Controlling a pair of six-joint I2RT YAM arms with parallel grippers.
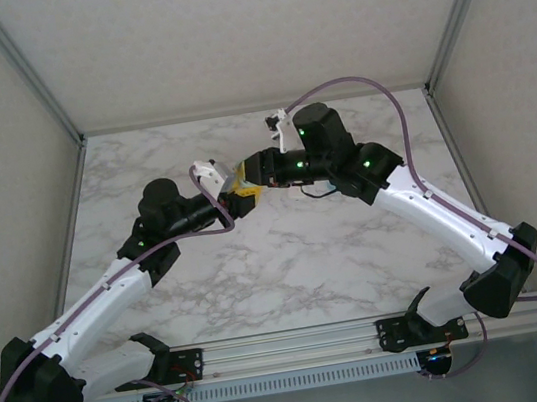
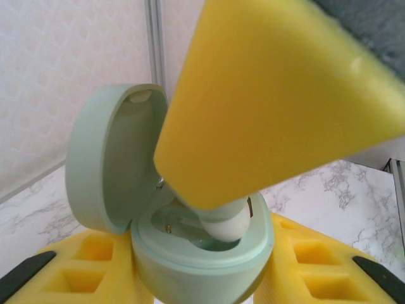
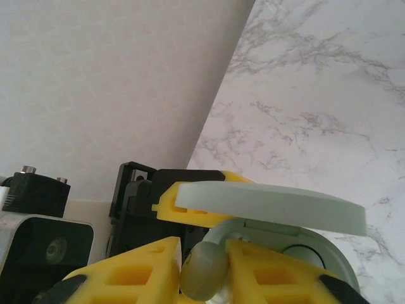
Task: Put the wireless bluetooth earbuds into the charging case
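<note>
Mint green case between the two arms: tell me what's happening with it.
The left gripper holds the open mint green plastic charging case between its yellow fingers, with the hinged lid standing up. The right gripper pinches a small pale green plastic earbud and has its lower end down in the case's well. The bud is not yet seated. All this happens over the white marble table.

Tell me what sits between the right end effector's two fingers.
A mint green earbud, held between the yellow fingers above the open charging case; right wrist view.
</note>
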